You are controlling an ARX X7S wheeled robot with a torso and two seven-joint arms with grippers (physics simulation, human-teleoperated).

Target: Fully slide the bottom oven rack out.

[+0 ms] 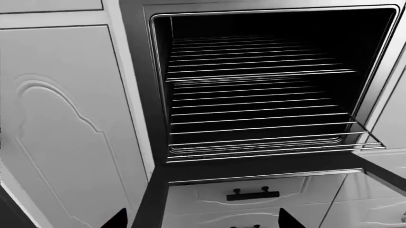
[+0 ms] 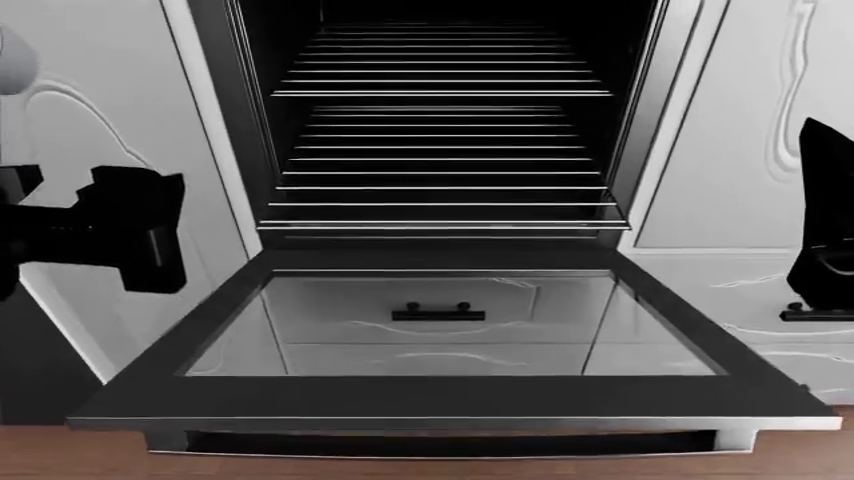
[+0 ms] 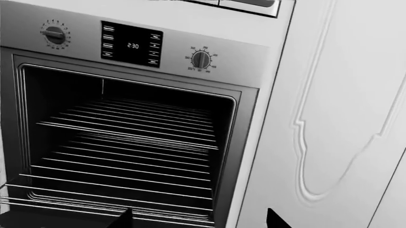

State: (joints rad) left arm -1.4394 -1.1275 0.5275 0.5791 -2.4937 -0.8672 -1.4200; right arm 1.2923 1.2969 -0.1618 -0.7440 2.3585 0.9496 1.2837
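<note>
While oven (image 2: 441,120) door hangs open, L gripper (image 2: 134,240) raised beside it, R gripper (image 2: 827,230) at edge, jaw states unclear

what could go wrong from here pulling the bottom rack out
1. Two matching racks sit close together; the end effector could hook the upper rack instead of the bottom oven rack.
2. The open oven door lies flat in front of the cavity, so an arm reaching low might knock against it.
3. The left end effector is off to the side by the cabinet door, far from the rack, so its approach may clip the oven's steel rim.
</note>
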